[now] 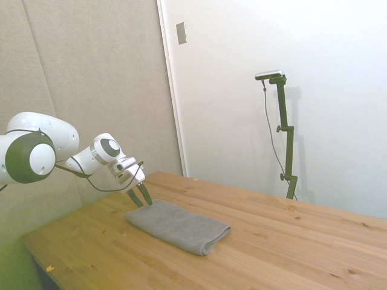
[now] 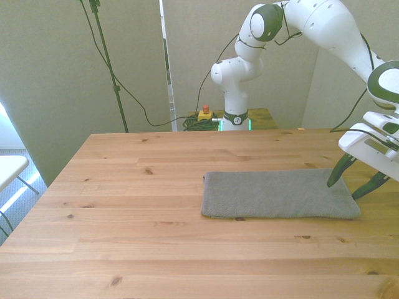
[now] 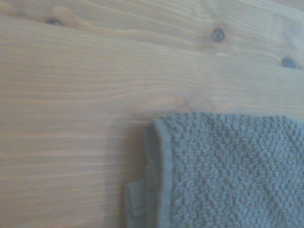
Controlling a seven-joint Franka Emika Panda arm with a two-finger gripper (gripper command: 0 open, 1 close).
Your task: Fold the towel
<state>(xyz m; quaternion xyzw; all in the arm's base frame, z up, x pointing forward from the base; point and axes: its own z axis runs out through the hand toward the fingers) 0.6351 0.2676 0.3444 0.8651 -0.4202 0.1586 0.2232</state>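
A: Progress check. The towel lies flat as a long grey strip on the table, right of middle in the front view. From the wrist view it looks already layered, with stacked edges at one corner. So I'd judge at least one fold is in and a fold across the length is left.

B: Agreed on layers. The side view shows a thick rounded end on the side away from the arm. Gripper?

A: The gripper is at the towel's end on the front view's right, tilted down, fingers spread moderately. One tip is on or just above the cloth's far corner, the other sits just off the end, over wood. Nothing held. I can't tell if the tips touch the cloth.

B: Room, left to right in the front view?

A: The left half of the table is bare wood, so lots of space to carry that end across. The towel's left end is well apart from the table's left edge. Its right end is close to the picture's right border, and the table's edge there is out of frame, so I can't judge the margin.

B: The near edge is well clear.
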